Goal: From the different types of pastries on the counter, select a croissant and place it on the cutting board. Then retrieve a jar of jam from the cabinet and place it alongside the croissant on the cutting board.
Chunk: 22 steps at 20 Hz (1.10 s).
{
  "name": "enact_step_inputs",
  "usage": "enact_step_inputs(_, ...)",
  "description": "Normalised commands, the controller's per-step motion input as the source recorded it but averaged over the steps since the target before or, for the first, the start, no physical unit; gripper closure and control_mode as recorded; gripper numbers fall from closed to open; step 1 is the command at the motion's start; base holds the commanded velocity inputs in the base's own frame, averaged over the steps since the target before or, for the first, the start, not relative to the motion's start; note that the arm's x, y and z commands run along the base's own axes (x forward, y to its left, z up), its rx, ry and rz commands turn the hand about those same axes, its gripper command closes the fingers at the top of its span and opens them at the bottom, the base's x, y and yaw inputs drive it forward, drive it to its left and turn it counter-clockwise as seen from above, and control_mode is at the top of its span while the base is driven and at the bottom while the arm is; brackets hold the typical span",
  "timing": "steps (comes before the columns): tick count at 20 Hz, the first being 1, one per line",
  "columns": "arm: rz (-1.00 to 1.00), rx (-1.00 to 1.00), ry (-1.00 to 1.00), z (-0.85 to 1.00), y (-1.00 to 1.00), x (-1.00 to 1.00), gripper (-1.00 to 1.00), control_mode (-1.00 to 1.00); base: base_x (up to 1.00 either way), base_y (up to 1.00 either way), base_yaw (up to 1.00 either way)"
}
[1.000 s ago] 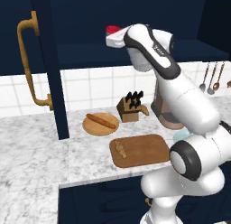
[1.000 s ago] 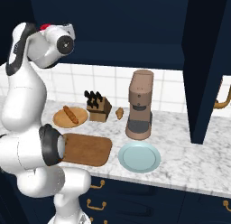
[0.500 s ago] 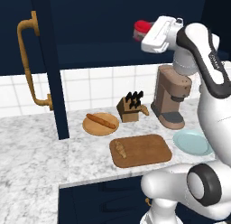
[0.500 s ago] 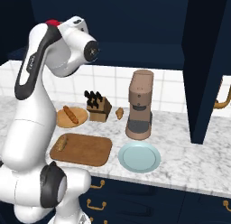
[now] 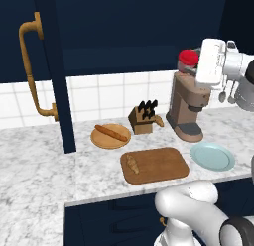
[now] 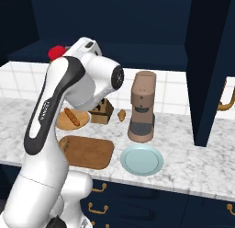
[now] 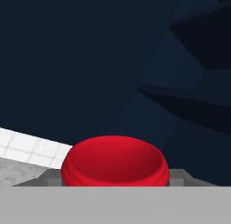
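- Red jar of jam (image 5: 188, 57) sits clamped in the claw (image 5: 194, 66), carried high in the air; the hand view looks down on its round red top (image 7: 115, 163) right between the claw's tips.
- Judging by its look, the jar is small, rigid and light, with smooth glassy sides that could slip; it is probably breakable if dropped from that height. A hold across the body below the lid looks best, and the jar should stay upright.
- Croissant (image 5: 132, 163) already lies on the left part of the cutting board (image 5: 163, 165), so the bare wood to its right looks like the free spot for the jar.
- Marble bench (image 5: 34, 175) is flat and hard. It also carries a round wooden plate (image 5: 101, 139) holding a long baguette (image 5: 110, 132), a knife block (image 5: 143, 118) with another small pastry (image 5: 158, 121) beside it, and a pale blue plate (image 5: 213, 156) just right of the board.
- Navy cabinet door (image 5: 53, 66) with its brass handle (image 5: 33, 71) stands open at the left, well apart from the board; white tiles back the bench.
- Coming down, the tall coffee machine is what the arm must clear.
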Motion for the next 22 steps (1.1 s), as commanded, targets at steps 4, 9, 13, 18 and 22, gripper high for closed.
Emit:
enact_step_inputs(4, -0.15, 0.03, -0.30, -1.00, -0.36, -1.00, 1.00, -1.00, 0.00, 0.00, 0.00)
enact_step_inputs(9, -0.08, 0.13, -0.34, -1.00, -0.98, -0.84, 1.00, -1.00, 0.00, 0.00, 0.00)
enact_step_inputs(13, 0.23, 0.07, -0.08, -1.00, -0.82, 0.19, 1.00, -1.00, 0.00, 0.00, 0.00)
enact_step_inputs(18, 0.35, 0.01, -0.04, -1.00, -0.43, 0.39, 1.00, -1.00, 0.00, 0.00, 0.00)
enact_step_inputs(22, 0.28, 0.02, -0.01, -0.93, 0.09, 0.47, 1.00, -1.00, 0.00, 0.00, 0.00)
